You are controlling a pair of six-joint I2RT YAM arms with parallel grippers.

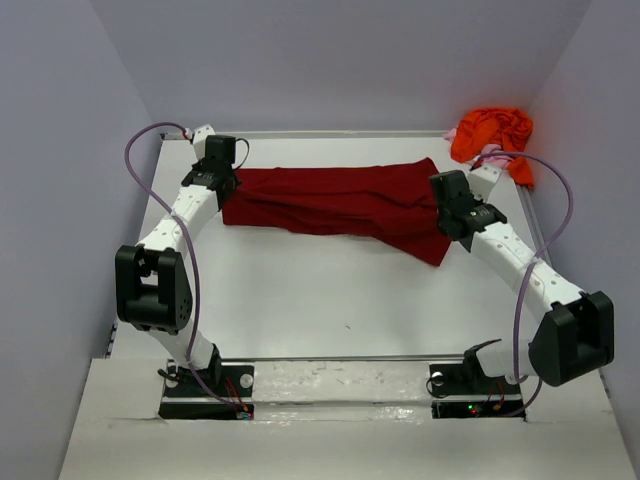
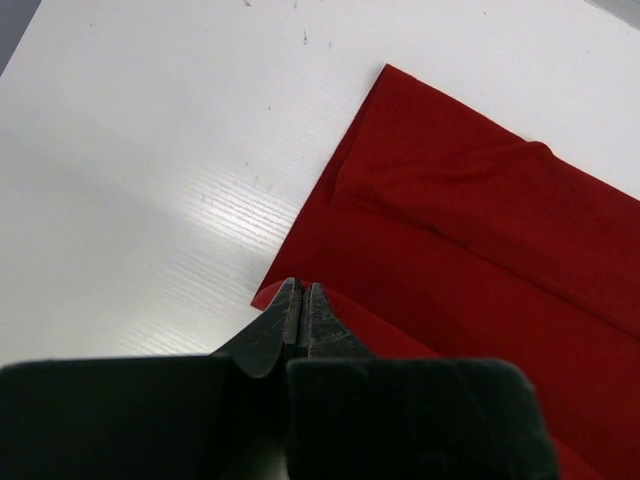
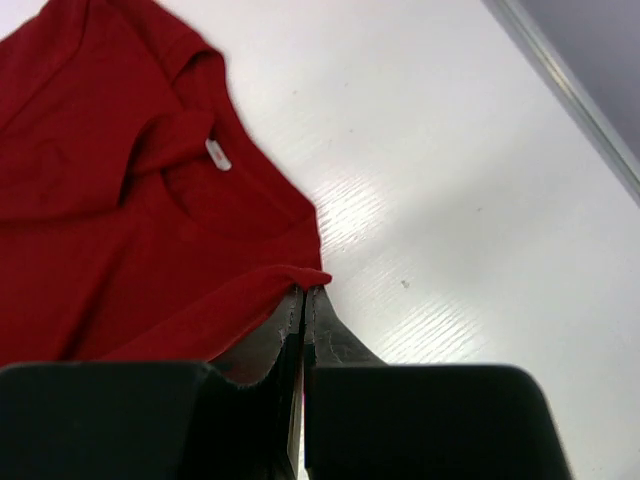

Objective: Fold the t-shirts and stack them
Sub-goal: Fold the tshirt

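Note:
The dark red t-shirt (image 1: 340,200) lies stretched left to right across the far half of the white table. My left gripper (image 1: 222,190) is shut on its left edge; in the left wrist view the gripper (image 2: 301,290) pinches a corner of the red cloth (image 2: 470,240). My right gripper (image 1: 445,215) is shut on its right end; in the right wrist view the gripper (image 3: 304,292) pinches the cloth edge near the collar (image 3: 215,160). The bright orange t-shirt (image 1: 492,135) lies crumpled at the far right corner, with a bit of the pale pink t-shirt (image 1: 488,153) showing beside it.
The white table (image 1: 330,300) is bounded by a raised rail along its far and right edges (image 1: 530,215). Grey walls stand close on the left, back and right. Purple cables loop from both arms.

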